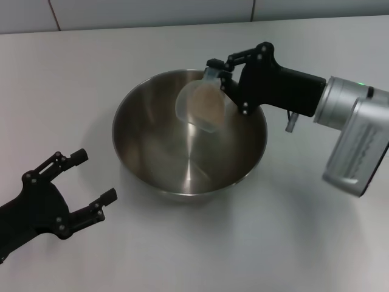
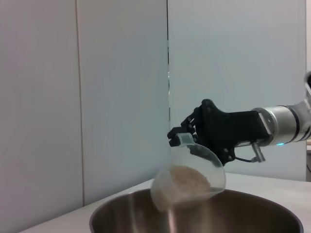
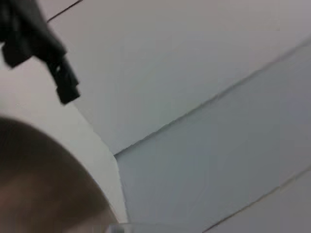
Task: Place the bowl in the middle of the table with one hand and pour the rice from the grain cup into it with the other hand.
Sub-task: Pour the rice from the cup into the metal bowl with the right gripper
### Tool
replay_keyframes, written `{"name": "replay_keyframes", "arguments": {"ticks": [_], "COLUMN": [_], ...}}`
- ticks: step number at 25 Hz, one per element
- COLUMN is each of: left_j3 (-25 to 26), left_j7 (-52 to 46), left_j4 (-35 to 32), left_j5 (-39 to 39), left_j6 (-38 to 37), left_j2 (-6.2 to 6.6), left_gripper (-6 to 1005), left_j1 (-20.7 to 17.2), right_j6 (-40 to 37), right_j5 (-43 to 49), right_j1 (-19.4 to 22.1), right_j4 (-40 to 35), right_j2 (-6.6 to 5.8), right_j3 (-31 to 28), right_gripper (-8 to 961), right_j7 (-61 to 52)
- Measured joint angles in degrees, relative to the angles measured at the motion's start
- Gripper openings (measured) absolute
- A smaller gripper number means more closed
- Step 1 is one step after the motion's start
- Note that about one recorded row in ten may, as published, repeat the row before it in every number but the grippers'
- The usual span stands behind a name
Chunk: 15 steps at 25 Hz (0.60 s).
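Observation:
The steel bowl (image 1: 158, 152) stands mid-table, its inside showing only metal. Over its far rim my right gripper (image 1: 222, 73) is shut on the grain cup (image 1: 203, 106), which is tipped steeply with its mouth toward the bowl's inside. The rice (image 1: 208, 100) lies as a beige mass inside the cup. From the left wrist view the tilted cup (image 2: 189, 184) with the rice (image 2: 187, 180) hangs just above the bowl's rim (image 2: 243, 213), held by the right gripper (image 2: 187, 136). My left gripper (image 1: 97, 176) rests open near the table's front left, apart from the bowl.
The white table (image 1: 273, 243) runs around the bowl on all sides. A tiled wall (image 1: 152, 12) bounds the far edge. The right arm's silver forearm (image 1: 355, 134) reaches in from the right.

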<state>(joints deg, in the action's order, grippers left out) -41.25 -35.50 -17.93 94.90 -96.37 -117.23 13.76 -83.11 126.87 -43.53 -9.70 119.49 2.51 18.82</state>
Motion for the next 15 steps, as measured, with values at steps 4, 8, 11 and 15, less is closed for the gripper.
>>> {"name": "replay_keyframes", "arguments": {"ticks": [4, 8, 11, 15], "left_j3": [0.5, 0.8, 0.8, 0.8], "left_j7": [0.0, 0.0, 0.0, 0.0], "left_j4": [0.0, 0.0, 0.0, 0.0], "left_j5": [-0.1, -0.2, -0.2, 0.0], "left_j6": [0.2, 0.7, 1.0, 1.1], "left_j2": [-0.09, -0.21, -0.21, -0.35], "left_gripper": [871, 871, 871, 871], "left_j1": [-0.3, -0.5, -0.5, -0.5], "right_j6": [0.5, 0.7, 1.2, 1.9], "right_j5": [-1.0, -1.0, -1.0, -1.0], "right_j1": [-0.1, 0.0, 0.2, 0.6], "right_j4": [2.0, 5.1, 6.3, 8.1], "right_j2": [0.04, 0.04, 0.04, 0.05], "right_j3": [0.0, -0.2, -0.2, -0.2], "right_gripper": [27, 25, 25, 23], "right_j7": [10.3, 25.8, 31.1, 41.0]}}
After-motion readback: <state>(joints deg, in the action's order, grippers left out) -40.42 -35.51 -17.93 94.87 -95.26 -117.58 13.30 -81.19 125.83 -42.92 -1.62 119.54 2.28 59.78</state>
